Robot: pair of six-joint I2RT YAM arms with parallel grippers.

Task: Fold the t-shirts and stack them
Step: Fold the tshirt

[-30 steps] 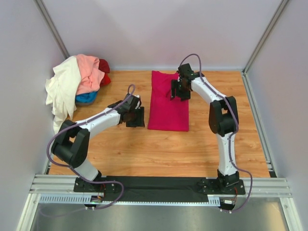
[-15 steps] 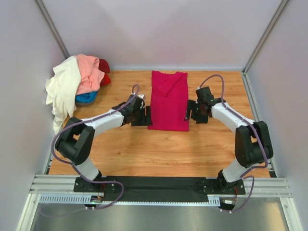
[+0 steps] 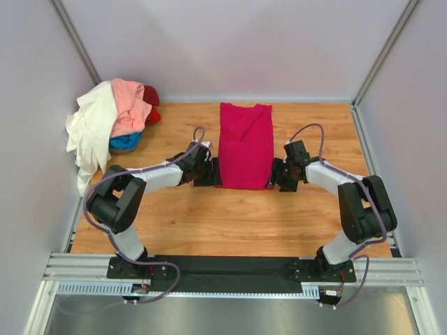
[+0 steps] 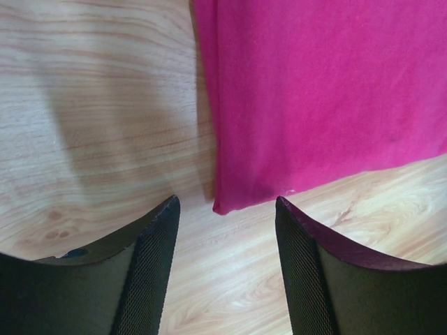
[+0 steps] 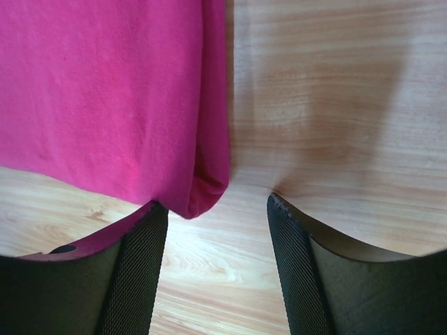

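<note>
Left jaws and right jaws gape empty at the near corners of the magenta t-shirt [image 3: 244, 146]; we should pinch every layer evenly against the desk [image 3: 209, 216].

The magenta shirt [image 3: 244, 145] lies flat on the wooden table [image 3: 230, 216]. The left gripper [image 3: 211, 172] sits low just beside the shirt's near left corner. The right gripper [image 3: 278, 174] sits low just beside its near right corner. Both have their fingers apart, and bare wood shows in each gap. The left arm [image 3: 150, 178] and the right arm [image 3: 328, 174] take up the room out to each side of the shirt's near end. In front of the shirt there is open wood where a hand could pass. Beside the shirt's far end there is open wood on both sides too. Well to the left of the shirt, a pile of shirts [image 3: 112, 125] blocks the back corner. The walls [image 3: 230, 49] close in behind the shirt and on both sides.
</note>
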